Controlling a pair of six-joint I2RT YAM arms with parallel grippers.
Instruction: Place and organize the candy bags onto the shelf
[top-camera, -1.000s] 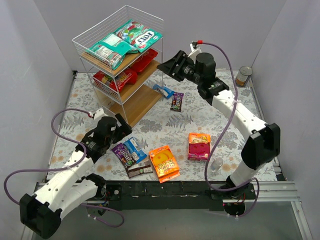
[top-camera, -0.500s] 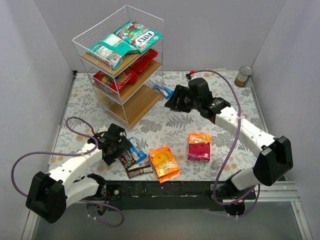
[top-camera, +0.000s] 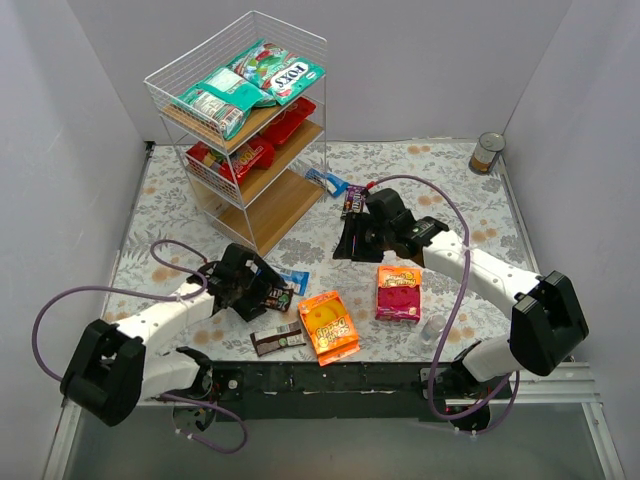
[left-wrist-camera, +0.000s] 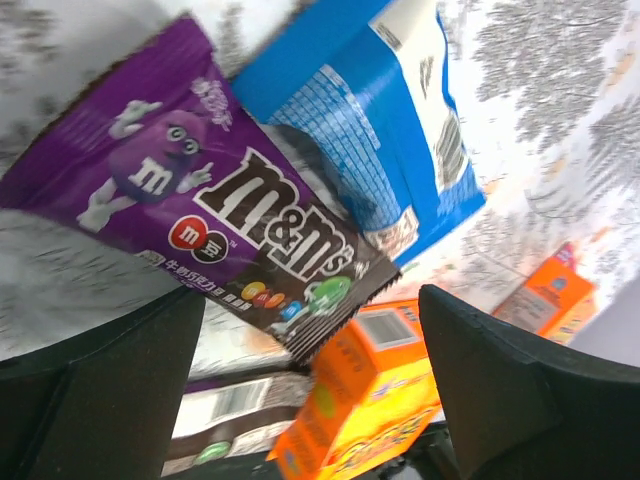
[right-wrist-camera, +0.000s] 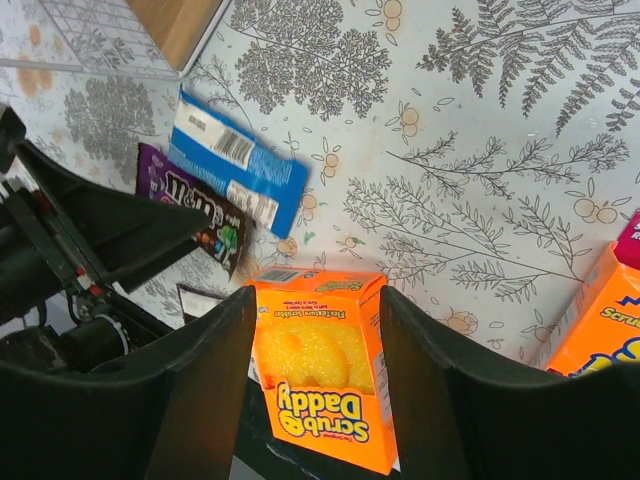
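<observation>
My left gripper (top-camera: 264, 292) is open, low over the purple M&M's pack (left-wrist-camera: 230, 215); its jaws (left-wrist-camera: 310, 300) straddle the pack's lower end without closing. A blue pack (top-camera: 294, 282) lies beside the purple one. A brown pack (top-camera: 277, 340) lies near the front edge. My right gripper (top-camera: 345, 244) is open and empty above mid-table; in its wrist view the orange sponge box (right-wrist-camera: 320, 375) shows between its fingers (right-wrist-camera: 315, 295) from a distance. The pink-orange one (top-camera: 398, 292) lies to the right. Another blue pack (top-camera: 327, 181) and a purple pack (top-camera: 354, 200) lie by the shelf (top-camera: 290, 195), which holds teal-green bags (top-camera: 235, 88) and red bags (top-camera: 255, 150).
A silver tin can (top-camera: 487, 152) stands at the far right corner. A small clear cup (top-camera: 433, 328) stands near the front right edge. Grey walls close in the floral table mat (top-camera: 450, 200). The shelf's bottom board is bare.
My right arm has come down from beside the shelf to mid-table, facing the front. My left gripper has slid right onto the purple pack, and the blue pack has shifted right.
</observation>
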